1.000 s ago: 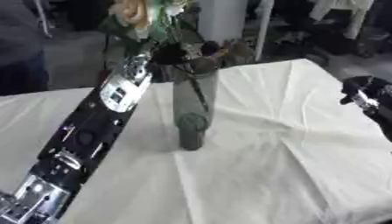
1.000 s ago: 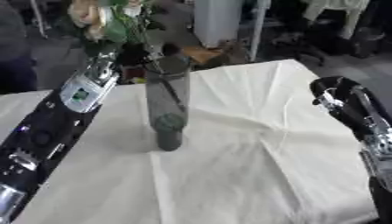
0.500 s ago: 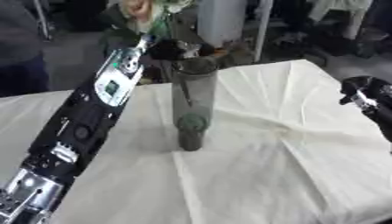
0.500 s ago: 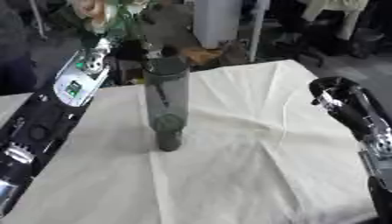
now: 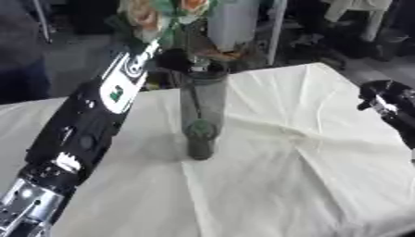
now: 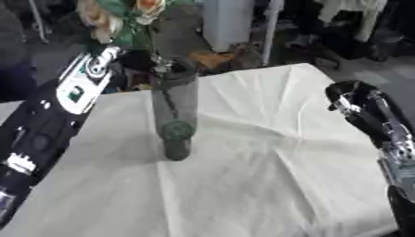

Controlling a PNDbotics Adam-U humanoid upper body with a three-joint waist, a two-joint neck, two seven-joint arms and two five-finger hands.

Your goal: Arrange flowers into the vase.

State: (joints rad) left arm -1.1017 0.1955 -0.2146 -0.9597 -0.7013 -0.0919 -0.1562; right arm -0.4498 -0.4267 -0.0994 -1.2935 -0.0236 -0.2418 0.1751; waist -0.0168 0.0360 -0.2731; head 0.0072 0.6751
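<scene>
White cloth (image 5: 308,152), vase (image 5: 201,115) below flowers (image 5: 158,14), apparently grasped by left robot hand (image 5: 174,58).

A matt, creased cream cloth (image 5: 284,176) covers the table across the lower frame. At centre stands my tall vase (image 5: 200,118), smoky, see-through and glossy like glass. My left arm (image 5: 85,125), lower left, is smooth black plastic with shiny silver metal joints.
</scene>
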